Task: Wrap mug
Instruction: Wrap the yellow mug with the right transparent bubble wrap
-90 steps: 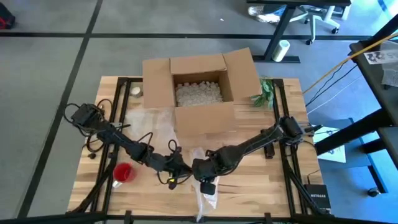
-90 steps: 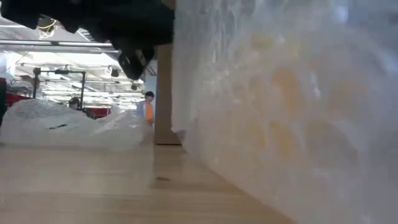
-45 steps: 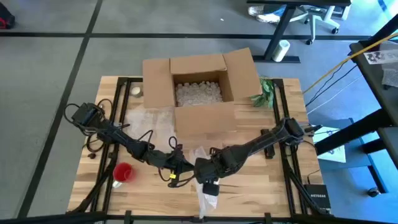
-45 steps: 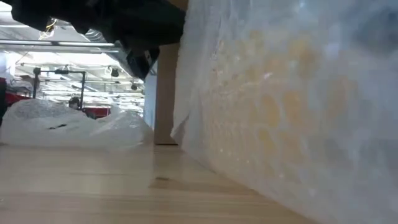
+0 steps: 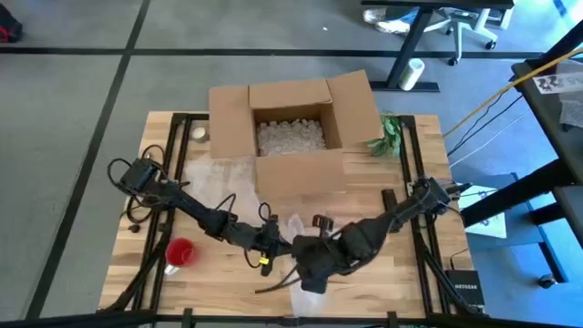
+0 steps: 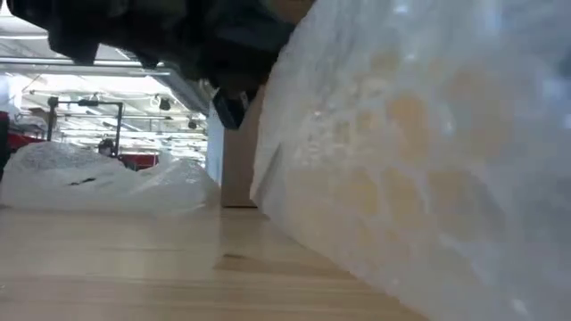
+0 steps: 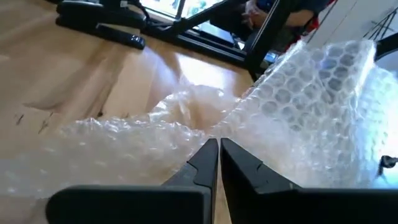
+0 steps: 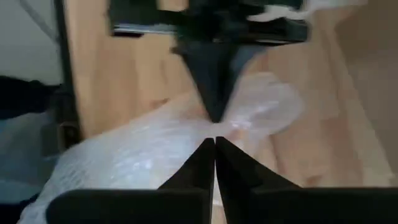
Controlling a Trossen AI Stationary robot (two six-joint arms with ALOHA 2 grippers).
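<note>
We find the small red mug [image 5: 179, 252] standing bare on the light wooden table [image 5: 410, 282], toward the table's 8 o'clock corner and not yet wrapped. The clear bubble-wrap sheet [image 5: 296, 273] lies well apart from it, near the table's 6 o'clock edge.

Both arms work at that sheet. The left gripper [image 7: 218, 151] has its dark fingers pressed together, holding nothing, with the bubble wrap beyond their tips, and the right gripper [image 8: 214, 149] meets it from the opposite side, its fingers likewise closed but empty above the plastic. From above they sit nearly tip to tip at the sheet's middle.

We judge the main risk to be the thin film slipping out of either gripper once pinched, or bunching into a rope if the two grips pull against each other, leaving no flat area to roll the mug in. The mug lies at about 9 o'clock of the grippers, so dragging the sheet that way could also knock it over.

Behind, at 12 o'clock, the open brown cardboard box [image 5: 291, 128] holds white packing peanuts.
</note>
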